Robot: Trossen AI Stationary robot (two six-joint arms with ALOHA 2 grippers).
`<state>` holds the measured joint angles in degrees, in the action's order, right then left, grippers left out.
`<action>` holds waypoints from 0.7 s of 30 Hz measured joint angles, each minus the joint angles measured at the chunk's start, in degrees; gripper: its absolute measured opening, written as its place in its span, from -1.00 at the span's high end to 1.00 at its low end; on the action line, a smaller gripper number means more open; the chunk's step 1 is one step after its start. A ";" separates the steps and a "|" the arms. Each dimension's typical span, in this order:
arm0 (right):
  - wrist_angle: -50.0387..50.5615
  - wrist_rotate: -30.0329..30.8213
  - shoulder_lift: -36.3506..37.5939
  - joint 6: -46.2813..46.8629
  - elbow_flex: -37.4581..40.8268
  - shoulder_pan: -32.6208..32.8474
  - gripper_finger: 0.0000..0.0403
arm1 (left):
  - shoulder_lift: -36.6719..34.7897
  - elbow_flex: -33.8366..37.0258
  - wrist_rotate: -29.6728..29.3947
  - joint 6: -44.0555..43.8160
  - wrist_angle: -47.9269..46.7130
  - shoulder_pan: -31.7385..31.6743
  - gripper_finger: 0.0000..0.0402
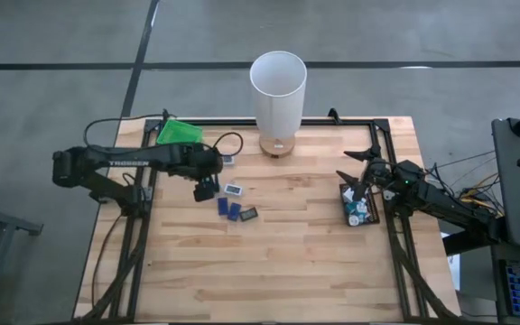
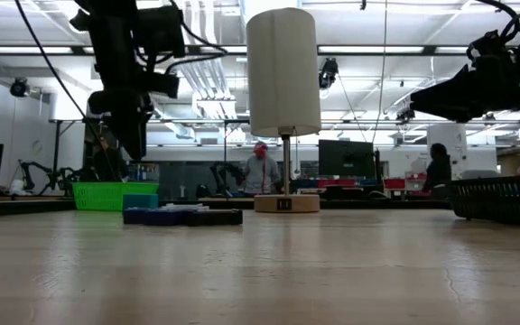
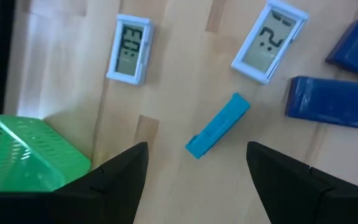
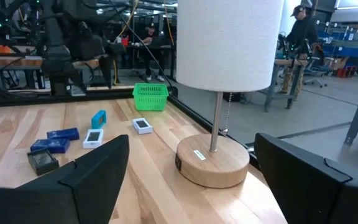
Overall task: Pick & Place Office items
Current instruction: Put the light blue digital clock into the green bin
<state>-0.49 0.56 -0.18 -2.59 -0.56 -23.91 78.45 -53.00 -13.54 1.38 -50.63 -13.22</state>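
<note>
Office items lying toward the table's (image 1: 287, 262) middle, left of centre: teal piece (image 3: 218, 126) directly below left gripper (image 1: 207, 188), hanging there with jaws apart, holding nothing; two white display pieces (image 3: 129, 48) (image 3: 270, 42) and dark blue blocks (image 3: 331, 102) sitting just beside. Green tray (image 1: 179, 132) resting at far left corner. Lamp (image 1: 278, 90) standing at far edge, mid-table. Black tray (image 1: 360, 205), holding more items, sitting at right edge; right gripper (image 1: 361, 171) hovering just above it, jaws spread wide, gripping nothing.
</note>
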 joint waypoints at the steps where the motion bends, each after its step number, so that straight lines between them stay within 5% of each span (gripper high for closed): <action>1: 0.04 0.00 0.01 0.00 0.00 -0.02 -0.72 | 0.00 0.35 0.75 0.83 0.28 -0.74 -0.37; 10: 0.02 0.00 0.02 0.00 0.00 0.00 -0.72 | -0.80 5.21 5.25 9.51 7.57 -4.46 -0.37; 21: 0.00 0.00 0.01 0.00 0.00 0.00 -0.71 | -0.83 7.72 9.09 10.24 9.91 -4.61 -0.37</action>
<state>-0.49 0.56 -0.16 -2.59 -0.56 -23.91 77.62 -45.27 -4.45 11.62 -40.72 -17.83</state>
